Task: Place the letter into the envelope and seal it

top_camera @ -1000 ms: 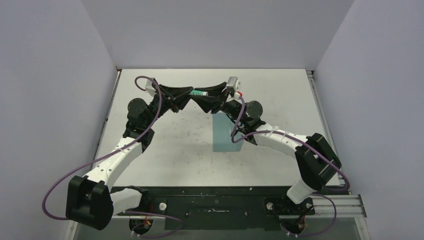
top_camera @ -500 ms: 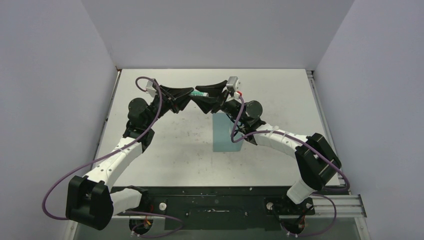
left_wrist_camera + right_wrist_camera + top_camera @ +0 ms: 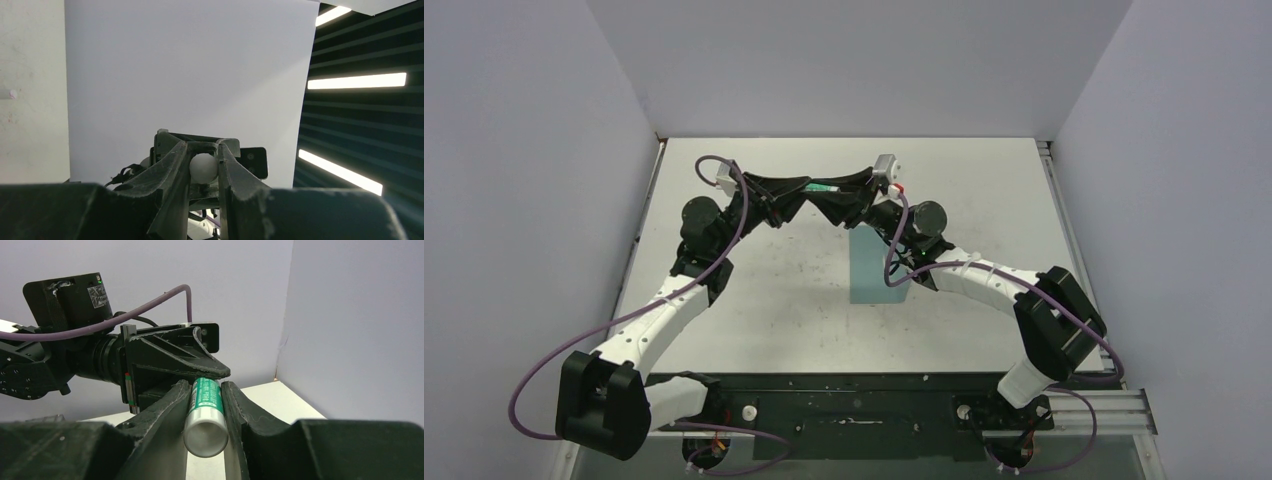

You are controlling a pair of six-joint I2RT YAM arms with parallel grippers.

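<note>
Well above the surface (image 3: 754, 290), the right jaws are clamped on the glue tube (image 3: 205, 412). In the right wrist view its white-and-green barrel lies lengthwise in the gap between the two fingers (image 3: 165, 407) and touches both, with its round white end toward the camera. The tube's far end runs into the left jaws, which face the right ones head-on and are closed over that end. In the left wrist view the tube (image 3: 203, 167) shows only as a rounded white end pinched between the two dark fingers (image 3: 172, 172), with the right arm's black wrist housing just behind it.

From the top view the two pairs of jaws meet tip to tip, and the tube (image 3: 824, 186) bridges them as a short green-and-white bar, roughly level. The left arm (image 3: 659, 315) reaches in from the left and the right arm (image 3: 984, 280) from the right, both wrists raised. A purple cable (image 3: 145, 309) loops along the left wrist.

The envelope (image 3: 872, 268) lies flat on the surface, nearer the arm bases than the meeting point and slightly to its right. It is a teal rectangle with its long sides running away from the bases. Its far end is hidden under the right wrist, and neither pair of jaws touches it. Pale walls enclose the surface on three sides.
</note>
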